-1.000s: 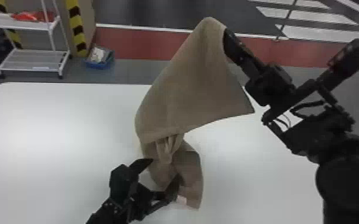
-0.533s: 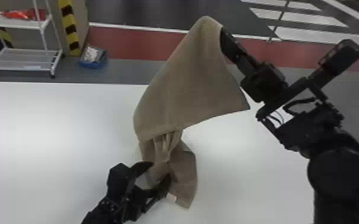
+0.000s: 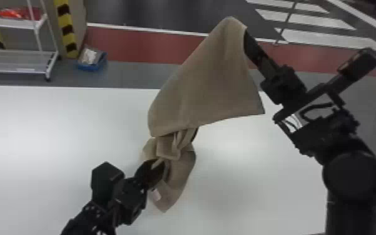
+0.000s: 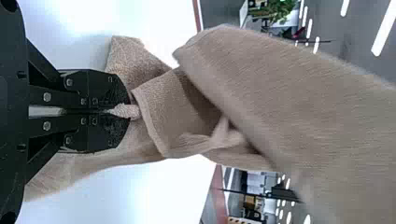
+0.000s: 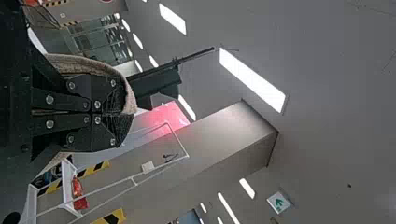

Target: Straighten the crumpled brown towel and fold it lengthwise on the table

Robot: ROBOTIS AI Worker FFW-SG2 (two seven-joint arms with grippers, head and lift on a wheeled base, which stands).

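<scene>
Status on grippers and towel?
Left gripper shut on towel. Right gripper shut on its raised end. Towel bunched midway, still unfolded. Nothing seen blocking.

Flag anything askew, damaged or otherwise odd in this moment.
The brown towel is twisted and bunched between the raised right gripper and the lower left gripper instead of hanging flat, odd for a towel being straightened. I see no spill or damage.

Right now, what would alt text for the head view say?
A crumpled brown cloth towel hangs over a smooth white table, its top held high by a robot's black right gripper while the black left gripper pinches a bunched part lower down. Behind stands a white metal shelf.
</scene>
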